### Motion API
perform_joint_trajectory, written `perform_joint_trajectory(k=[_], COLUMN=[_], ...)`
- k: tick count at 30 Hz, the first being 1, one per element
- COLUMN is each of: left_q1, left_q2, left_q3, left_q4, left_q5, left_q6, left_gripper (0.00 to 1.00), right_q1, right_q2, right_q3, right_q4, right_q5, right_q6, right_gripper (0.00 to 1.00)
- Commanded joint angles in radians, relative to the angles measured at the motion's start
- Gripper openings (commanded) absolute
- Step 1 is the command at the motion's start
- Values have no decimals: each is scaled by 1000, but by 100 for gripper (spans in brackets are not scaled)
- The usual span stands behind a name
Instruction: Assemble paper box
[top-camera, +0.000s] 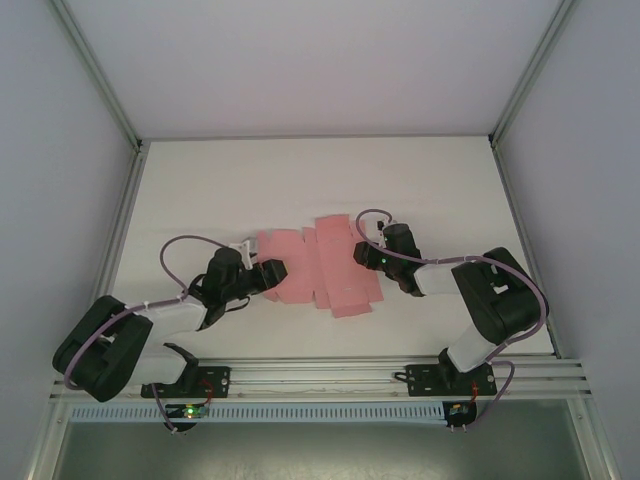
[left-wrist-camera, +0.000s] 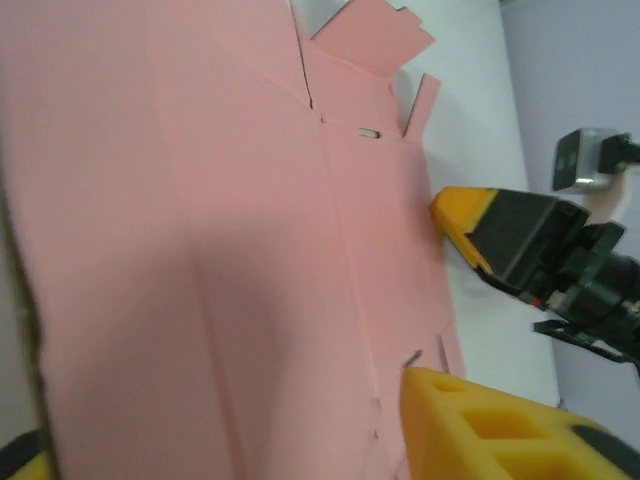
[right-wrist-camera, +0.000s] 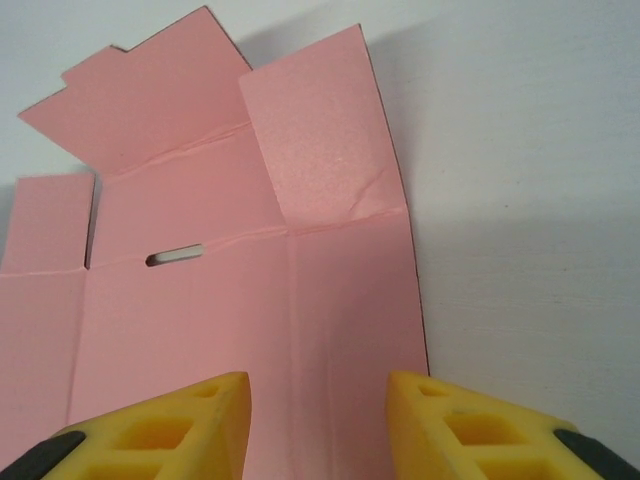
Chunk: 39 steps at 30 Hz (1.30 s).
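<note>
Left pincer: released, jaws parted at the 9 o'clock edge of paper box. Right pincer: released, astride its 3 o'clock edge. Sheet unfolded on tabletop.

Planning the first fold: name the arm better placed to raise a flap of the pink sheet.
Right, probably. The right pincer stands open astride the paper box's right edge, with a partly lifted flap directly ahead. The left pincer faces the broad flat panel, the flaps lying farther off.
</note>
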Motion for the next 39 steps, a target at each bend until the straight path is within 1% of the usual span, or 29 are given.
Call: perform_joint_trajectory(k=[1, 6, 8, 10, 13, 17, 21, 22, 24, 26, 28, 29, 31, 35, 39], left_q1=[-24, -34, -35, -35, -37, -40, -40, -40, -41, -41, -41, -41, -41, -41, -43], left_q2=[11, -12, -42, -85, -179, -317, -471, -512, -578, -644, -700, -723, -764, -801, -801], left_q3=[40, 69, 73, 78, 78, 48, 14, 7, -5, -13, -9, -6, -3, -7, 3], left_q4=[68, 11, -20, -54, -101, -113, -120, -121, -109, -93, -103, -115, -128, -88, -75], left_q5=[23, 20, 13, 10, 21, 26, 20, 21, 35, 59, 75, 75, 71, 109, 138], left_q6=[9, 65, 97, 134, 193, 236, 231, 223, 207, 184, 169, 165, 154, 125, 114], left_gripper=[30, 0, 0, 0, 0, 0, 0, 0, 0, 0, 0, 0, 0, 0, 0], right_q1=[2, 0, -3, -9, -17, -37, -84, -100, -133, -184, -227, -238, -245, -246, -245], right_q2=[21, -51, -110, -179, -318, -516, -744, -809, -920, -1028, -1099, -1133, -1175, -1169, -1061], right_q3=[-61, -72, -75, -77, -77, -96, -161, -188, -246, -303, -333, -342, -333, -300, -245], right_q4=[-152, -144, -153, -174, -226, -284, -290, -275, -240, -173, -105, -71, -60, -34, 41], right_q5=[-71, -104, -109, -113, -108, -80, -93, -105, -126, -230, -356, -400, -447, -504, -586], right_q6=[10, -20, -36, -58, -99, -135, -144, -142, -124, -96, -55, -25, 4, 89, 175], right_gripper=[43, 45, 47, 52, 62, 76, 96, 98, 98, 98, 98, 98, 98, 98, 98])
